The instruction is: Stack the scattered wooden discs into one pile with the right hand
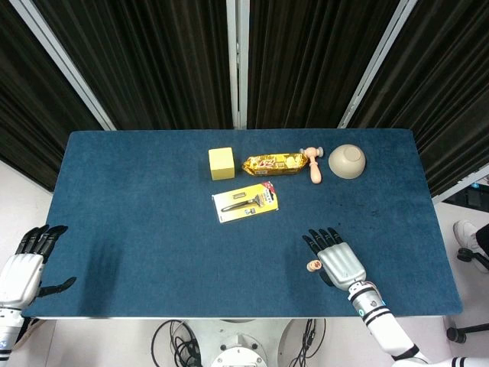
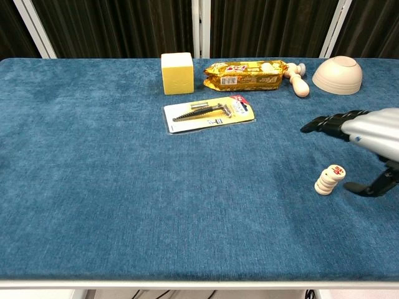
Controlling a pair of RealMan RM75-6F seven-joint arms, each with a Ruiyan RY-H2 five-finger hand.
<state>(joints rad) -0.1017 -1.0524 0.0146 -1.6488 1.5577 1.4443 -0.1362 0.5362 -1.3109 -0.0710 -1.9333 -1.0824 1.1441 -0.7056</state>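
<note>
- The table (image 1: 153, 229) is covered in dark blue cloth, with black curtains (image 1: 153, 61) and pale metal posts behind it and a light floor around it.
- The stack of wooden discs (image 2: 328, 179) stands on the cloth at about 5 o'clock of the table, leaning a little, the top disc showing a red mark; in the head view it shows as a small tan spot (image 1: 313, 266).
- The right hand (image 2: 365, 134) hovers just beside the stack at its 3 o'clock, apart from it, fingers stretched out and thumb spread, holding nothing.
- The left hand (image 1: 27, 264) is off the table's near left corner at about 8 o'clock, fingers apart and nothing in it.
- A packaged razor (image 2: 209, 114) lies flat near the middle of the table, well apart from the stack at its 10 o'clock.
- Along the far edge at 12 o'clock sit a yellow block (image 2: 177, 73), a gold snack packet (image 2: 246, 74) just beside it, a small wooden mallet (image 2: 298, 79) and an upturned beige bowl (image 2: 337, 75).
- Bare cloth lies between the stack and these things.
</note>
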